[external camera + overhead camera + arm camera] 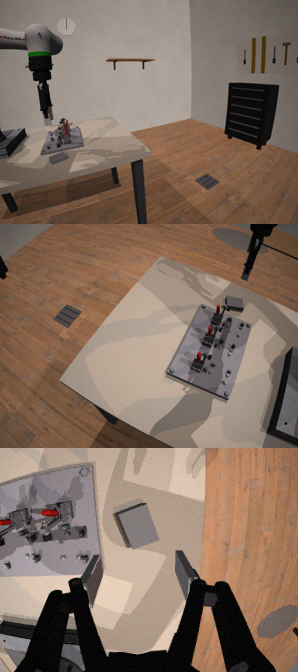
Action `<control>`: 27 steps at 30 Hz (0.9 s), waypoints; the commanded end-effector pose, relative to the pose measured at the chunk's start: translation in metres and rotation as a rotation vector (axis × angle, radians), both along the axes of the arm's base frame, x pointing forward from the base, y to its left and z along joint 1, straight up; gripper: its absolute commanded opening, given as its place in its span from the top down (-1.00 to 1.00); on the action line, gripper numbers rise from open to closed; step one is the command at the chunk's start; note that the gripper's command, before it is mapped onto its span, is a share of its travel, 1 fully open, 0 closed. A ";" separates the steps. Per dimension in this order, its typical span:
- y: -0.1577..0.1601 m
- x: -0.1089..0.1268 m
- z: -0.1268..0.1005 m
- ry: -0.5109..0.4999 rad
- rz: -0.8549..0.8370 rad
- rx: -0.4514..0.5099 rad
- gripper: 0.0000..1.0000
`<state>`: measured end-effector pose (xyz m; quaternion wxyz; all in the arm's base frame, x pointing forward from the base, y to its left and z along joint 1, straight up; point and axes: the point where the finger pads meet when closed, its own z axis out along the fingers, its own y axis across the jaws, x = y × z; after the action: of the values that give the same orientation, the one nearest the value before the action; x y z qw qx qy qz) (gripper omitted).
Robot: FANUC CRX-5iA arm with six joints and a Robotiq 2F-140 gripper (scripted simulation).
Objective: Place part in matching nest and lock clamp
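Note:
The part, a grey block [234,303] [58,157] [136,526], lies flat on the table [133,357] [118,145] just off one short end of the fixture plate [184,349] [76,138] [67,484]. The plate carries three nests in a row, each with a clamp. The clamps' red handles [218,310] [210,330] [198,357] stand upright. My gripper [245,275] [47,119] [138,563] is open and empty. It hangs high above the table, near the part and beyond the plate's end. In the wrist view the part lies just ahead of the fingertips.
A dark base block [284,396] [12,140] stands on the table beside the fixture's far long side. The table edge runs close behind the part, with wooden floor beyond. A black drawer cabinet [251,112] stands far off by the wall.

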<state>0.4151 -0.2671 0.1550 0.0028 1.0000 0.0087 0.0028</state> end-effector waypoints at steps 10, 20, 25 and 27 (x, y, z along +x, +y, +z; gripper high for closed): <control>-0.001 0.000 0.000 0.000 0.000 0.000 -0.16; -0.001 0.000 0.000 0.000 0.006 0.000 -0.16; -0.001 0.000 0.000 0.000 0.078 -0.001 -0.16; -0.001 0.000 0.000 0.000 0.127 -0.001 -0.16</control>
<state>0.4147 -0.2685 0.1550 0.0033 0.9993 0.0363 0.0026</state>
